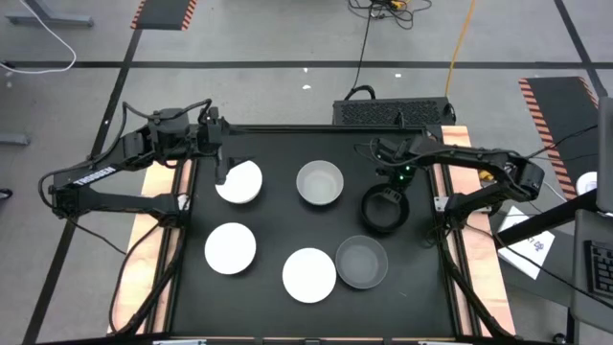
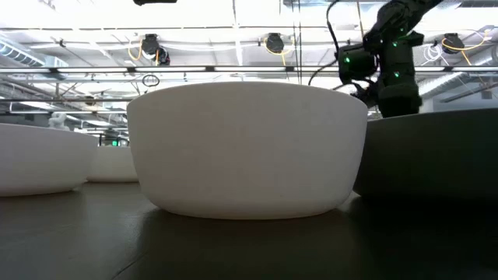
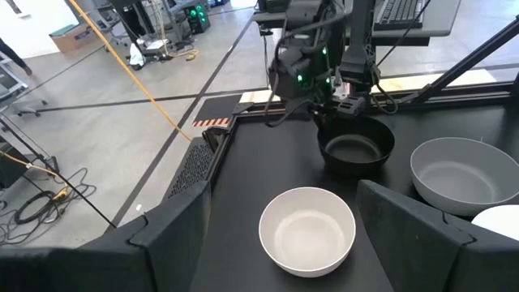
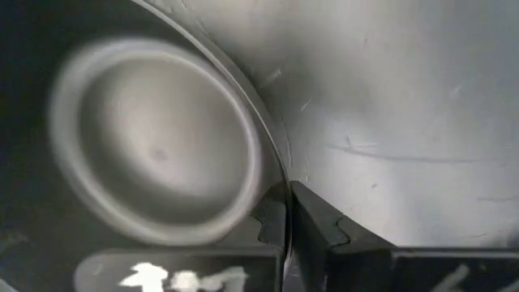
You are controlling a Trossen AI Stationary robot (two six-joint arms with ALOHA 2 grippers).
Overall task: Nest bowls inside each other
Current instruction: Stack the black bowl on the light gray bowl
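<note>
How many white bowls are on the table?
3. One white bowl sits under the left gripper, one lies at front left, and one at front middle. None seems hidden.

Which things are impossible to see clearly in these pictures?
- High view: part of the white bowl is covered by the left tool, so its contact with the bowl is unclear.
- Low view: the front white bowl fills the picture and hides the bowls behind it.
- Right wrist view: the black bowl is blurred; the right tool is shut on its rim.
</note>
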